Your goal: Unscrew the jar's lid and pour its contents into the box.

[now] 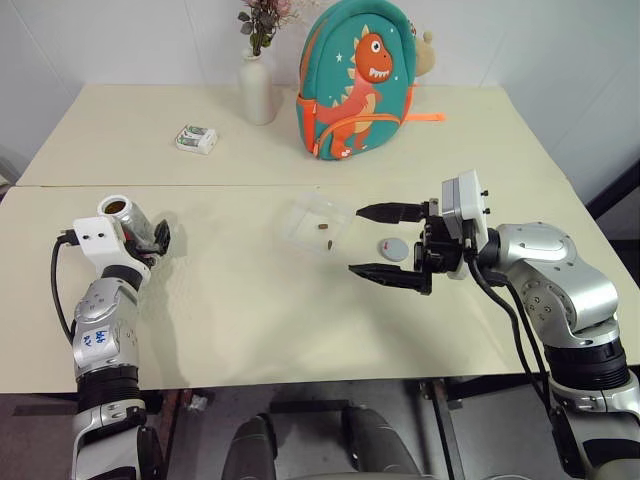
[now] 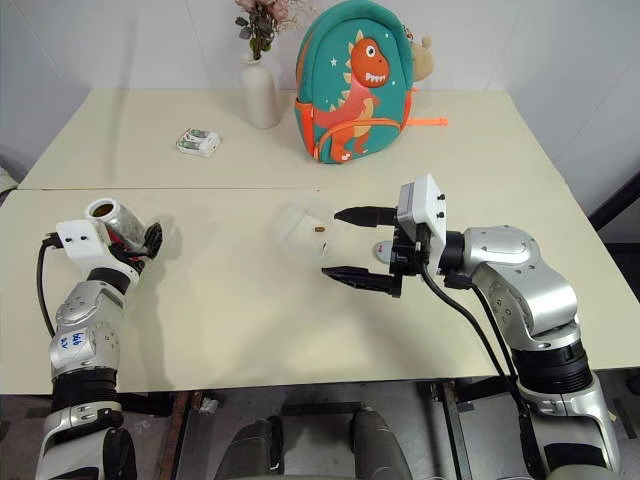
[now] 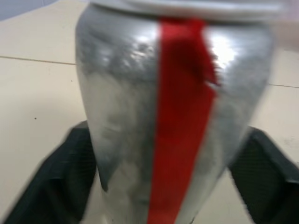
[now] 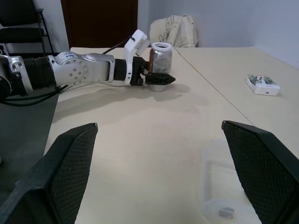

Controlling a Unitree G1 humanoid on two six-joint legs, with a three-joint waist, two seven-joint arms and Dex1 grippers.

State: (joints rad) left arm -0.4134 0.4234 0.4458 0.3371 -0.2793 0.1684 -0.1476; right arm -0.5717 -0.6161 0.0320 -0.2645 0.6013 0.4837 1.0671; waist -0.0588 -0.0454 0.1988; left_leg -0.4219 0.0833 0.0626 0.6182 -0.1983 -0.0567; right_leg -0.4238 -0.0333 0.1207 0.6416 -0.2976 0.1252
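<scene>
Cream tables (image 1: 250, 330) bearing a scatter of things
Standing on top: jar (image 1: 128, 218) at left, clear box (image 1: 318, 225) and lid (image 1: 394, 248) mid-table, white vase (image 1: 257, 90), dinosaur backpack (image 1: 356, 80) and small packet (image 1: 196, 138) sitting farther back

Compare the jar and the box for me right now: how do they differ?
The jar stands upright with its mouth open at the table's left side, between the left hand's fingers; the box lies flat mid-table, untouched. The jar is silvery with a red stripe; the box is clear. The box holds small brown bits. Both are uncovered; the lid lies beside the box.
</scene>
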